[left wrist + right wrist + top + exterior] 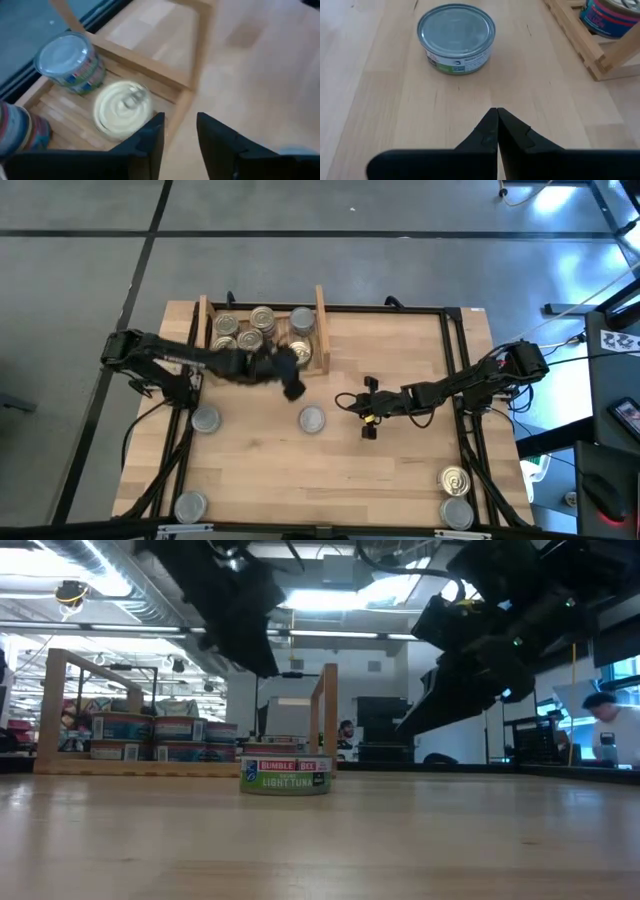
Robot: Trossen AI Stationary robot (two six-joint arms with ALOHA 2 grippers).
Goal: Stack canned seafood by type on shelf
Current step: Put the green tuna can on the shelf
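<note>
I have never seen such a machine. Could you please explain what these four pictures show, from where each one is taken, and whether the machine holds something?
This is a robot with two dark arms at a wooden table. Each arm ends in a two-finger gripper. One picture looks straight down, one looks level across the tabletop, and two come from cameras on the arms' wrists.

The left gripper is beside the shelf, a light-wood rack already holding several cans. Its fingers stand slightly apart with nothing between them.

The right gripper is shut and empty, pointing at a grey-topped tuna can lying loose on the table.

Four more loose cans wait: grey ones on the left side, and a golden-topped one with another grey one on the right.
</note>
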